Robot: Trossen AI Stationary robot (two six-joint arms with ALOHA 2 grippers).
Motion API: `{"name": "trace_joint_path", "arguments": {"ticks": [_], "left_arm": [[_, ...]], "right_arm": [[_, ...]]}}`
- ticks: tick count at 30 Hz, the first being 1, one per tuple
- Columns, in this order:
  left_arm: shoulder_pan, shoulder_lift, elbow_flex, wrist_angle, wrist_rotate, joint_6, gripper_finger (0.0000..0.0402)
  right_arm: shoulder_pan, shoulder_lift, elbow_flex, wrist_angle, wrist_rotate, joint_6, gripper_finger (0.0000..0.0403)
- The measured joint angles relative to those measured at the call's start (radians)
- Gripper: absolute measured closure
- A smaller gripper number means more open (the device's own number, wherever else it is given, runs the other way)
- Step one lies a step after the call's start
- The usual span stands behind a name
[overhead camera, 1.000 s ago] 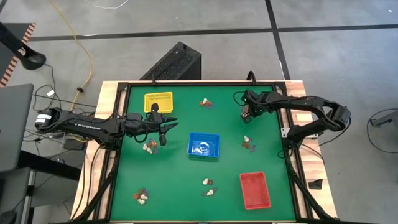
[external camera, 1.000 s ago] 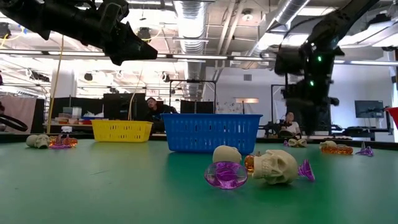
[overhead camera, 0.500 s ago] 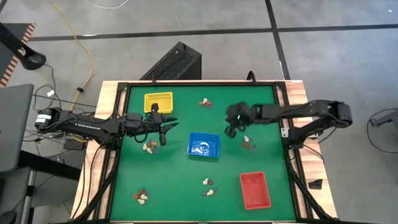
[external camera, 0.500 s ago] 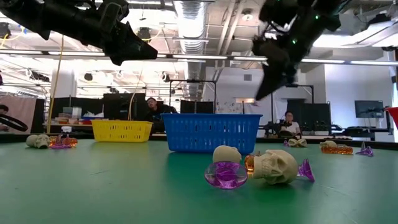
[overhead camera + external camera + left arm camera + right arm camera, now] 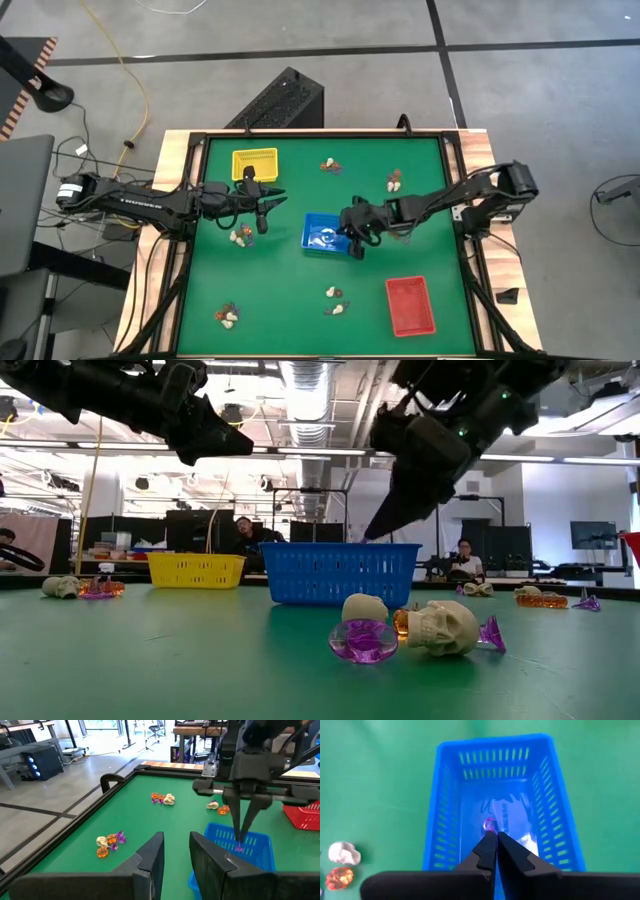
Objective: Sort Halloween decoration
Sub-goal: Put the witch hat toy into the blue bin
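Trinket (image 5: 489, 824) (purple) is pinched at the tips of the right fingers (image 5: 492, 838) above the blue tray (image 5: 435, 810); left fingers (image 5: 176, 851), partly parted, are held empty over the desk (image 5: 150, 820).

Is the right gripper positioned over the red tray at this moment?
No, the right gripper hangs over the blue tray, holding a purple trinket.

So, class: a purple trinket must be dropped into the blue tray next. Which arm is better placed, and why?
The right. Its claw hangs over the blue tray, pinching a purple trinket at its tips. The left claw waits beside the yellow tray, holding nothing visible.
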Motion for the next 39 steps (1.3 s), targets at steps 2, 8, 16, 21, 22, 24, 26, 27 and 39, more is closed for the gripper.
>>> {"name": "trace_joint_path", "arguments": {"ticks": [2, 8, 16, 21, 22, 24, 26, 27, 39], "left_arm": [[0.000, 0.000, 0.000, 0.000, 0.000, -0.001, 0.0319], [0.000, 0.000, 0.000, -0.001, 0.000, -0.003, 0.0319], [0.000, 0.000, 0.000, -0.002, 0.000, -0.003, 0.0319], [0.000, 0.000, 0.000, -0.002, 0.000, -0.006, 0.0319], [0.000, 0.000, 0.000, -0.002, 0.000, -0.011, 0.0319], [0.000, 0.000, 0.000, -0.002, 0.000, -0.014, 0.0319], [0.000, 0.000, 0.000, -0.002, 0.000, -0.014, 0.0319], [0.000, 0.000, 0.000, -0.002, 0.001, -0.014, 0.0319], [0.000, 0.000, 0.000, -0.004, 0.000, -0.004, 0.0319]], "right_arm": [[-0.007, 0.007, 0.007, -0.014, -0.001, 0.000, 0.0349], [-0.007, -0.002, 0.040, -0.039, -0.008, -0.066, 0.0331], [-0.062, -0.073, 0.049, -0.046, 0.045, -0.124, 0.0319], [-0.244, -0.081, 0.049, -0.043, 0.062, -0.130, 0.0318], [-0.285, -0.073, 0.049, -0.043, 0.063, -0.130, 0.0318], [-0.370, -0.054, 0.049, -0.041, 0.051, -0.138, 0.0317], [-0.447, -0.027, 0.049, -0.035, 0.013, -0.154, 0.0310], [-0.485, -0.012, 0.049, -0.029, -0.010, -0.159, 0.0306], [-0.685, 0.207, 0.144, 0.007, -0.292, -0.233, 0.0216]]}}
